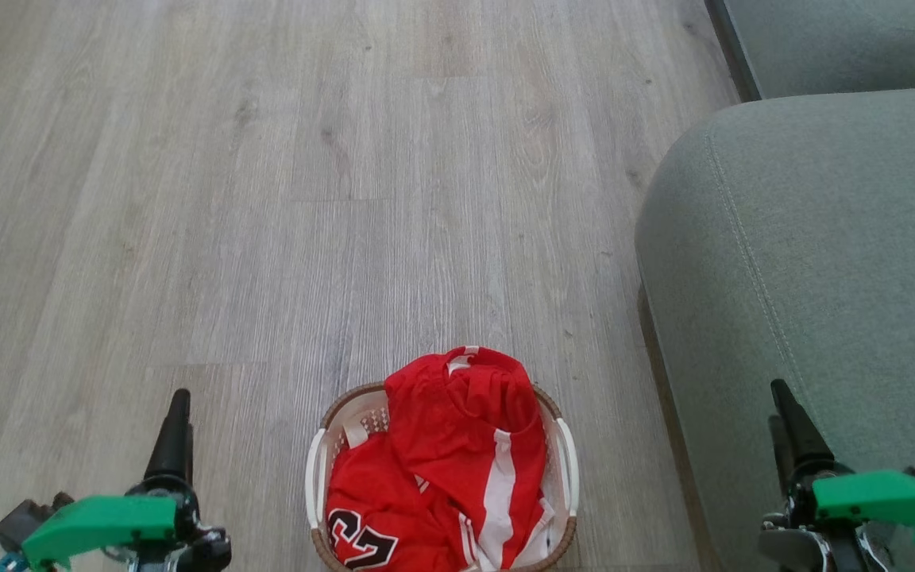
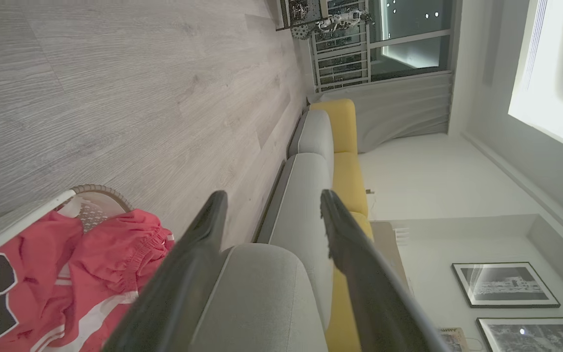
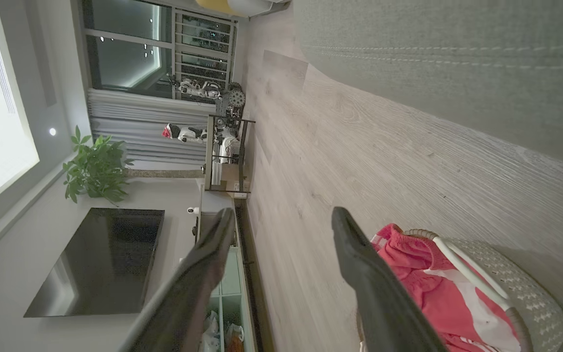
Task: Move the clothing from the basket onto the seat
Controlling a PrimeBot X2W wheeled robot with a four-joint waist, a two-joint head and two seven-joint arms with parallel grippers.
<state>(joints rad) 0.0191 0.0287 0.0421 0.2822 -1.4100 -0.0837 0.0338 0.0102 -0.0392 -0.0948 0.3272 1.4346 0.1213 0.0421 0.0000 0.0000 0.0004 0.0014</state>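
Red jersey clothing (image 1: 449,461) heaped in the basket (image 1: 316,477) on the floor (image 1: 267,199), seat (image 1: 823,262) close on its right. Left gripper (image 2: 271,198) and right gripper (image 3: 281,212) both spread wide, empty. Best bet: drop onto mid-pile, pinch a thick fold, lift clear.

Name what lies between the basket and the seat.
A bare strip of wooden floor, seen in the head view, separates the basket from the seat.
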